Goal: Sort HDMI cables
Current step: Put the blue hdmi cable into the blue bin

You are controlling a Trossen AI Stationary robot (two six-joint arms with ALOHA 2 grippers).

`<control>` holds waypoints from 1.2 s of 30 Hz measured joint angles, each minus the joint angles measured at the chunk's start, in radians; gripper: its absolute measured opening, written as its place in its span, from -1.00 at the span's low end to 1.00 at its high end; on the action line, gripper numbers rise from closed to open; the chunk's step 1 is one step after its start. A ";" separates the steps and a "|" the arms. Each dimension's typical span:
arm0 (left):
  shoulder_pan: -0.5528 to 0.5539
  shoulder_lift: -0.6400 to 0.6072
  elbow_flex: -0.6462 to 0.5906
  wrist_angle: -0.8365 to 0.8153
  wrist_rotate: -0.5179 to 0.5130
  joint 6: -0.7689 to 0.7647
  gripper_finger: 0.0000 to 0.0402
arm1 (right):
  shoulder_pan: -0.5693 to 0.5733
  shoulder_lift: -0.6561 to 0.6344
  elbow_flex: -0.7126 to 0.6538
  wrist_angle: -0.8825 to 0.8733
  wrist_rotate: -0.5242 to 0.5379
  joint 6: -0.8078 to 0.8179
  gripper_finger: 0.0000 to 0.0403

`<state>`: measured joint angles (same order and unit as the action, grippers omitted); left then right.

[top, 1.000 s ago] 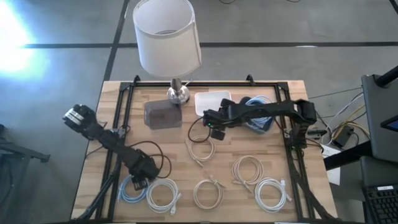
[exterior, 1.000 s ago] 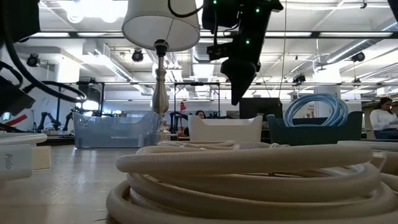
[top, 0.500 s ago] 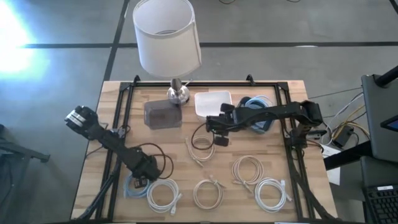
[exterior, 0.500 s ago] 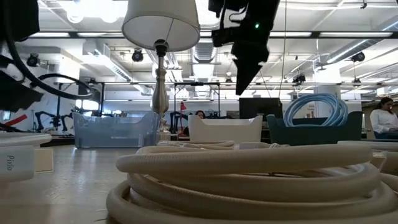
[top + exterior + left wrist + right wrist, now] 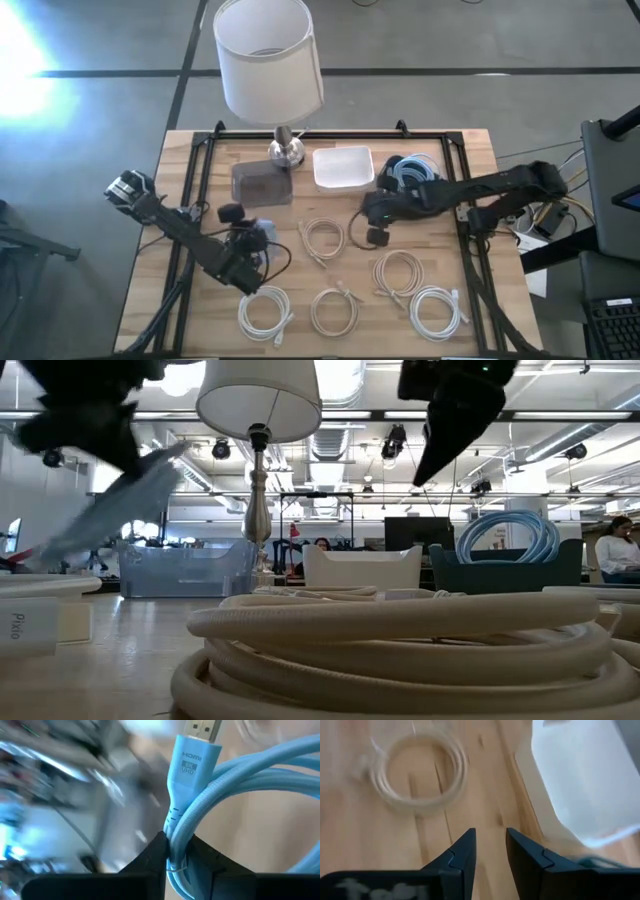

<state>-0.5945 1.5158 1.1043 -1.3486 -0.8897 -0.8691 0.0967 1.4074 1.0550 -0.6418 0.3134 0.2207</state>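
Observation:
My left gripper (image 5: 248,240) is shut on a light blue HDMI cable coil (image 5: 257,233), lifted over the table's left half; the coil shows blurred in the low view (image 5: 120,510). My right gripper (image 5: 375,236) hangs over the table's middle, slightly open and empty (image 5: 490,850), near a beige coil (image 5: 322,239). More light blue coils (image 5: 410,170) lie in a dark bin at the far right. Two more beige coils (image 5: 397,271) (image 5: 333,311) and two white coils (image 5: 264,311) (image 5: 438,309) lie flat on the near half. My left gripper pinches several strands of the light blue coil (image 5: 176,851) between its two fingers, just behind a plug (image 5: 196,755) marked HDMI. The coil is lifted clear of the table and hangs from the fingers (image 5: 120,510).
A lamp (image 5: 268,60) stands at the far edge beside a clear grey box (image 5: 262,184) and a white tray (image 5: 343,166). A black frame (image 5: 195,200) borders the work area. A large coil (image 5: 400,650) fills the low view's foreground.
My left gripper has risen from the table's near left toward the middle, lifting the light blue coil clear of the table. My right gripper has moved from beside the white tray toward the table's right and near edges.

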 joint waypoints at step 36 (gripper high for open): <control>0.364 0.000 0.002 0.878 -0.451 0.525 -0.70 | 0.002 0.194 -0.118 1.015 0.190 -0.156 -0.03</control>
<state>-0.2306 1.5158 1.1059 -0.4711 -1.3409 -0.3444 0.0986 1.6018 0.9367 0.3730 0.5034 0.0648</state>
